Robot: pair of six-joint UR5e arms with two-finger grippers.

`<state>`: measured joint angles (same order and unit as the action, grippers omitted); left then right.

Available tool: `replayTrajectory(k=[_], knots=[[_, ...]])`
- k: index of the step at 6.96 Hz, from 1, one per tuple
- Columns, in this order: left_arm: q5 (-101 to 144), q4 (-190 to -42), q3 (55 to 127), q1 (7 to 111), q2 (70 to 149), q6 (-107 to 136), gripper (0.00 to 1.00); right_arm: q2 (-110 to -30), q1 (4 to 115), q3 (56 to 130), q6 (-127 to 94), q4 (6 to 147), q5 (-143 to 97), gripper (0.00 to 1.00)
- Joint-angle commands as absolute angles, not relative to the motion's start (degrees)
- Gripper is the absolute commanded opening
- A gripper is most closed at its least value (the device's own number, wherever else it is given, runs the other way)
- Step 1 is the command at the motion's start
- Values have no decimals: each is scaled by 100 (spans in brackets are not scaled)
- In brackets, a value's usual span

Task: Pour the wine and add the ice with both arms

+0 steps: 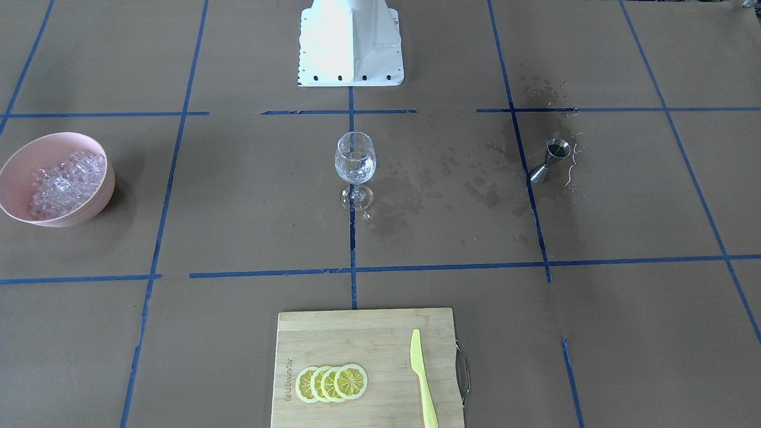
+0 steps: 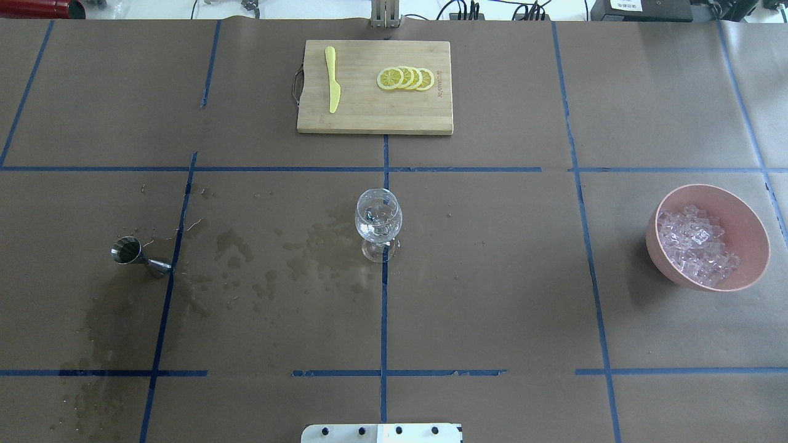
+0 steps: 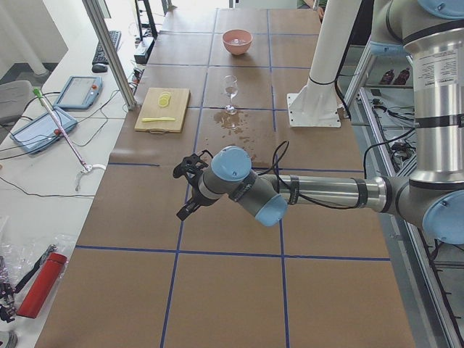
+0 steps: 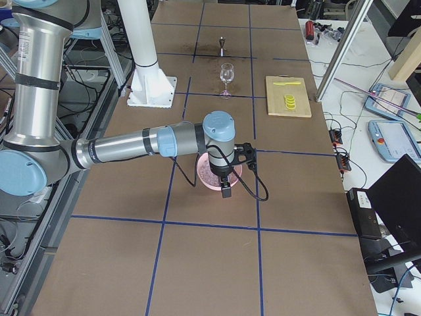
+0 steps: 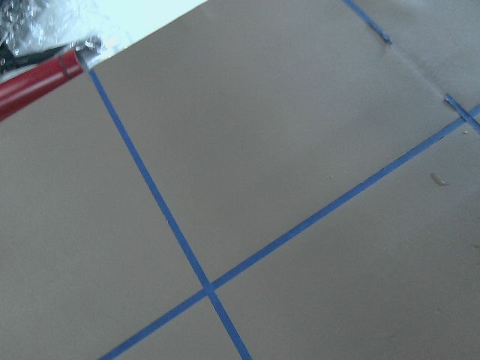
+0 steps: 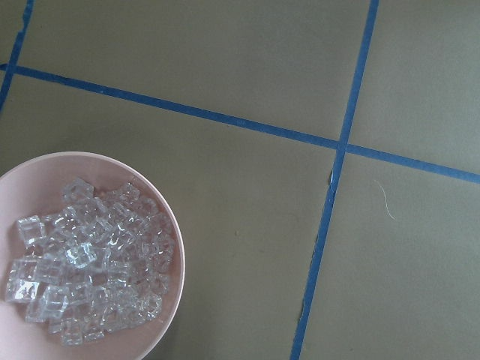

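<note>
A stemmed wine glass stands upright at the table's middle with a little clear liquid in its bowl. A steel jigger stands on the robot's left side. A pink bowl heaped with clear ice cubes sits on the robot's right. The right wrist view looks down on the ice. My right gripper hangs over that bowl. My left gripper hovers over bare paper near the table's left end. Both grippers show only in the side views, and both are open.
A wooden cutting board at the far edge holds lemon slices and a yellow knife. Wet stains spread between the jigger and the glass. The white robot base stands behind the glass. A red tool lies past the far edge, toward the left.
</note>
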<state>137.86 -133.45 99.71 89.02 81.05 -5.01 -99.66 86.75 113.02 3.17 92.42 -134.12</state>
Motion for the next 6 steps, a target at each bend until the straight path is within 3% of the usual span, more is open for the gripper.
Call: replayTrajectory(k=[1, 3, 6], knots=[[13904, -14182, 9967, 8747, 8156, -264, 100, -9871, 8675, 11329, 316, 9193, -13403, 100], [13730, -14786, 10115, 8064, 8217, 1228, 100, -9879, 8675, 11294, 325, 9141, -13403, 100], [11627, -16519, 10134, 6325, 8192, 3738, 100, -9931, 8675, 11276, 334, 9132, -13403, 100]])
